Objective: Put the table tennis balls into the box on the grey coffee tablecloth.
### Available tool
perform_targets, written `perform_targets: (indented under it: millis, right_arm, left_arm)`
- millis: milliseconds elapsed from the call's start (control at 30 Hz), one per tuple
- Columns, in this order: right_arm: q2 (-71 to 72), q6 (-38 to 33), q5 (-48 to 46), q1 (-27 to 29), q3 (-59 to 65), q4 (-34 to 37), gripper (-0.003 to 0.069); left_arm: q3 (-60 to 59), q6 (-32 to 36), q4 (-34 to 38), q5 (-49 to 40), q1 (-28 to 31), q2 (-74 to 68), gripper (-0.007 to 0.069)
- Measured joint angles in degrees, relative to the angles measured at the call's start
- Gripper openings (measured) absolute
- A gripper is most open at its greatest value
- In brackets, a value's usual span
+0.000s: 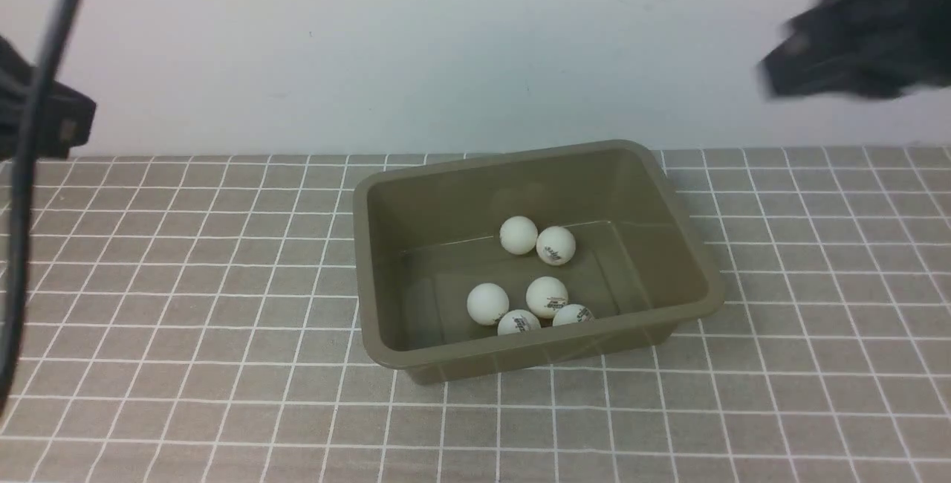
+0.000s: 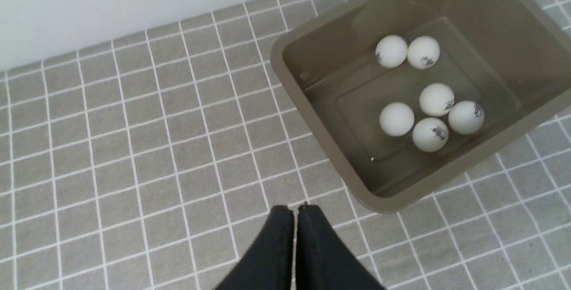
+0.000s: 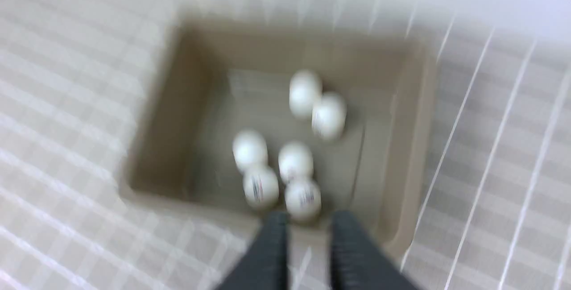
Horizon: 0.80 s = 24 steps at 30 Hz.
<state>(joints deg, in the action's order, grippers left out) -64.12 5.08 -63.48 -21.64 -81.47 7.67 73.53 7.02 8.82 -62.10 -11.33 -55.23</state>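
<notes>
Over grey tablecloth (image 1: 186, 282), left hand (image 2: 295, 212) hovers pressed together; blurred right hand (image 3: 309, 219) seems slightly parted.

Front view faces wall (image 1: 446, 44) across tablecloth (image 1: 186, 319); both wrist views look steeply down, nearer; all three share box (image 1: 535, 186)

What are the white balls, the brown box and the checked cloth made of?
The balls look like hard plastic: smooth, matte white, with small dark print. The box looks like moulded plastic: one even olive-brown, rounded corners, faint sheen inside. The cloth seems fabric, matte grey-brown with thin white lines; its weave is too fine to see.
</notes>
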Motion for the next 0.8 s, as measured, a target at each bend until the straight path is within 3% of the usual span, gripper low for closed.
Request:
perform_targets:
  millis: [133, 267, 467, 800]
  right_arm:
    - [19.64, 0.77, 10.78, 0.00, 11.34, -3.01, -0.0007]
    - [40.19, 2.34, 24.98, 0.00, 27.18, -5.84, -0.0013]
    - [61.93, 4.58, 36.55, 0.00, 46.74, -11.81, -0.0013]
    - [65.13, 8.64, 37.25, 0.00, 54.20, -15.97, -0.0015]
  left_arm:
    - [-6.31, 0.00, 1.70, 5.62, 0.00, 6.80, -0.0005]
    - [-10.81, 0.05, 2.35, 7.87, 0.00, 12.64, -0.0005]
    - [-15.79, -0.25, 2.42, 8.42, 0.00, 19.04, -0.0005]
    - [-27.48, -2.32, 2.81, 9.98, 0.02, 33.70, -0.0005]
